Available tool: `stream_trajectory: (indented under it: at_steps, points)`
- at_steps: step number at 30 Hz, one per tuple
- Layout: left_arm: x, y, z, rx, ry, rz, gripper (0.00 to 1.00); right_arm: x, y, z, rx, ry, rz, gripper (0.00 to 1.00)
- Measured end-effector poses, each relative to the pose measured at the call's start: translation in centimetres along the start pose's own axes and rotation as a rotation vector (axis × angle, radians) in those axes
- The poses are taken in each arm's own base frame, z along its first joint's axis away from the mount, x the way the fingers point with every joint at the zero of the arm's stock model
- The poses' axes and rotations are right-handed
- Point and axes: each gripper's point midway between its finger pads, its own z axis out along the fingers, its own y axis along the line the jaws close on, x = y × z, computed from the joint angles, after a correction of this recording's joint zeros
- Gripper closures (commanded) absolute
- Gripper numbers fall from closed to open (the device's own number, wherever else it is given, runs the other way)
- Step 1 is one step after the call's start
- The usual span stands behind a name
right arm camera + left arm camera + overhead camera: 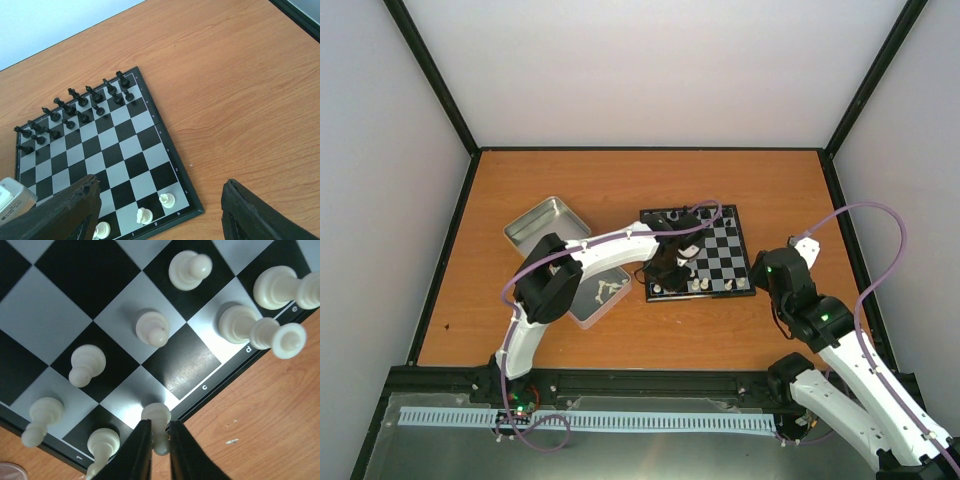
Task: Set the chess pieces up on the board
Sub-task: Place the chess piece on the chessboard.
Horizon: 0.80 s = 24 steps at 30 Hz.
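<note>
The board (pixel 725 262) lies at mid-table. My left gripper (pixel 160 442) is shut on the neck of a white chess piece (pixel 158 415), which stands on a pale square in the board's (pixel 80 270) edge row, beside the "c" mark. Several other white chess pieces stand around it, such as one pawn (pixel 152 329) and a tall piece (pixel 250 326). In the top view the left gripper (pixel 670 275) is over the board's near-left corner. My right gripper (pixel 160 222) is open with nothing between its fingers, above the board's (pixel 130 165) near corner by three white pieces (pixel 144 216).
Black pieces (pixel 75 107) fill the board's far rows. A silver tin (pixel 545 225) sits left of the board. In front of it is a tray (pixel 588 318) with loose white pieces (pixel 605 292). The right arm (pixel 810 310) stands right of the board.
</note>
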Motion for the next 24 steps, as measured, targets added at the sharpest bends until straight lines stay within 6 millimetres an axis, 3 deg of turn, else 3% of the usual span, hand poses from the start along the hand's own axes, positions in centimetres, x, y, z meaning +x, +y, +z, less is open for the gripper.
stream_trajectory:
  at_steps: [11, 24]
  points:
    - [-0.72, -0.24, -0.53, 0.004, -0.022, 0.004, 0.72, 0.36, 0.07, 0.19, -0.007, 0.009, 0.002, 0.34]
    - [-0.88, -0.63, -0.44, 0.025, -0.025, 0.008, 0.72, 0.35, 0.12, 0.25, -0.009, 0.006, 0.004, 0.34]
